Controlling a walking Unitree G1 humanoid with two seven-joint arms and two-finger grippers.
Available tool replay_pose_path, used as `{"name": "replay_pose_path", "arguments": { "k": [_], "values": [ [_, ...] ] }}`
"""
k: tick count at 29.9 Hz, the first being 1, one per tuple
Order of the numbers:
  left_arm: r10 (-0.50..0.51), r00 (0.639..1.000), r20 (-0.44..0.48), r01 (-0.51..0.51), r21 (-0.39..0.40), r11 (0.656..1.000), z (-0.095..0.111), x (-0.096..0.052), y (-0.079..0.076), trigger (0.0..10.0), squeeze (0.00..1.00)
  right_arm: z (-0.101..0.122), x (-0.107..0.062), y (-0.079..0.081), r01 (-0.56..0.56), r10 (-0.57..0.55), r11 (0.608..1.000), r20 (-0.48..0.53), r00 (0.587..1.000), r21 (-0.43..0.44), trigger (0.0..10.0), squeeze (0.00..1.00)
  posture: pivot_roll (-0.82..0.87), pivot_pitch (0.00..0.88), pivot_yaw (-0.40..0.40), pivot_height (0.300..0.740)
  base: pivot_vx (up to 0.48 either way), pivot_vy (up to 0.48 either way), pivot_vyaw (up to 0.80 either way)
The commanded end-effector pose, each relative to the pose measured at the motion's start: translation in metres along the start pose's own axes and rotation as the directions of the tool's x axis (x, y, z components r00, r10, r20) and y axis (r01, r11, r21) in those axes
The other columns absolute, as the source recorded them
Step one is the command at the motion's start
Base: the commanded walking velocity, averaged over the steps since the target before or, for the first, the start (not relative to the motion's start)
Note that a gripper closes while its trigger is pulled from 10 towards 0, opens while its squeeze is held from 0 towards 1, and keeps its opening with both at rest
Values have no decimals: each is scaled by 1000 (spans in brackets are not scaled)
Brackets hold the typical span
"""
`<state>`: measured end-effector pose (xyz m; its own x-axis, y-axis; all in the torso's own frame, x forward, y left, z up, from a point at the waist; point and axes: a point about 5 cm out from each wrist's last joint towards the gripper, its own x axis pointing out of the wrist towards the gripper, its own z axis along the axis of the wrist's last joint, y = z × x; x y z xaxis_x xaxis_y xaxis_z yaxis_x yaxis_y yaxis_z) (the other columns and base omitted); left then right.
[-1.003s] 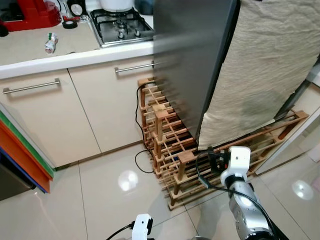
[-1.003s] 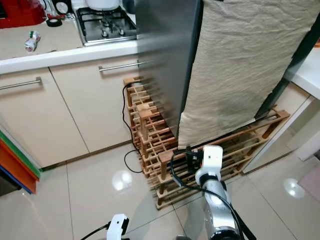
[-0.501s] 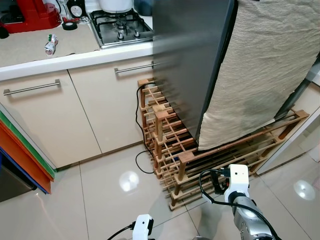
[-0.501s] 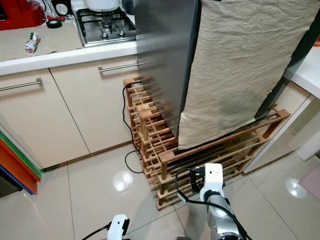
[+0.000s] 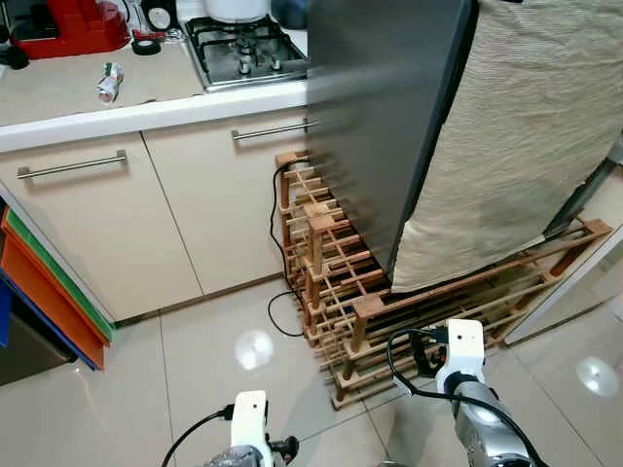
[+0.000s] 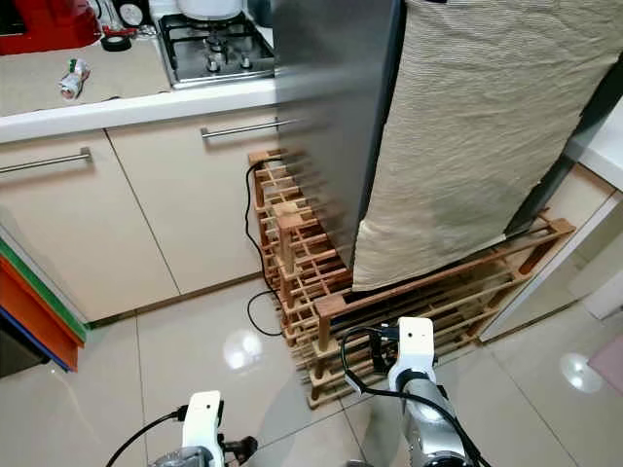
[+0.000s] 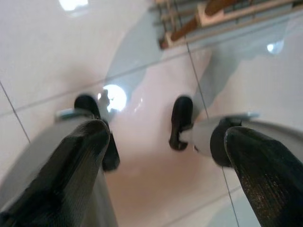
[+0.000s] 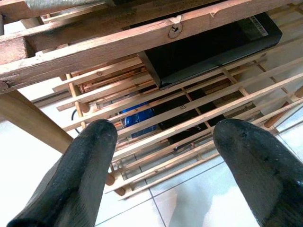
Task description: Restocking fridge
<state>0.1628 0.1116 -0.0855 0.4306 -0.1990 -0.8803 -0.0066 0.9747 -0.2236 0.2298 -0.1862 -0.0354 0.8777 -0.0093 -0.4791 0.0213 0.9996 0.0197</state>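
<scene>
While we stand before the fridge (image 5: 389,107), its grey door draped with a cloth (image 5: 506,146), nothing is in hand: we judge restocking not begun. Below sits a wooden rack (image 5: 331,263). Right gripper (image 8: 161,156) spread wide near the rack; left gripper (image 7: 165,156) wide above the floor (image 5: 195,341). Next: fetching stock.

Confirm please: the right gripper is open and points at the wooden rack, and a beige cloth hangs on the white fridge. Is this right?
One detail is wrong: the fridge is dark grey, not white, as the left eye view shows. The rest holds: the right gripper is open and points at the wooden rack, and a beige cloth hangs on the fridge.
</scene>
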Motion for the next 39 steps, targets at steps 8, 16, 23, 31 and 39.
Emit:
{"name": "replay_pose_path", "arguments": {
  "k": [8,16,23,31,39],
  "values": [
    [-225,668,709,6,298,955,213,-65,-17,10000,0,10,3,1,-3,3,1000,38,999,-6,10000,0,-47,0,-34,732,0,0,0],
    [-225,668,709,6,298,955,213,-65,-17,10000,0,10,3,1,-3,3,1000,38,999,-6,10000,0,-47,0,-34,732,0,0,0],
    [-225,668,709,6,298,955,213,-65,-17,10000,0,10,3,1,-3,3,1000,38,999,-6,10000,0,-47,0,-34,732,0,0,0],
    [-225,668,709,6,298,955,213,-65,-17,10000,0,10,3,1,-3,3,1000,38,999,-6,10000,0,-47,0,-34,732,0,0,0],
    [-226,669,708,6,300,954,213,-65,-17,10000,0,4,2,-1,-1,1,1000,10,1000,-11,10000,0,-45,0,0,732,0,0,0]
  ]
}}
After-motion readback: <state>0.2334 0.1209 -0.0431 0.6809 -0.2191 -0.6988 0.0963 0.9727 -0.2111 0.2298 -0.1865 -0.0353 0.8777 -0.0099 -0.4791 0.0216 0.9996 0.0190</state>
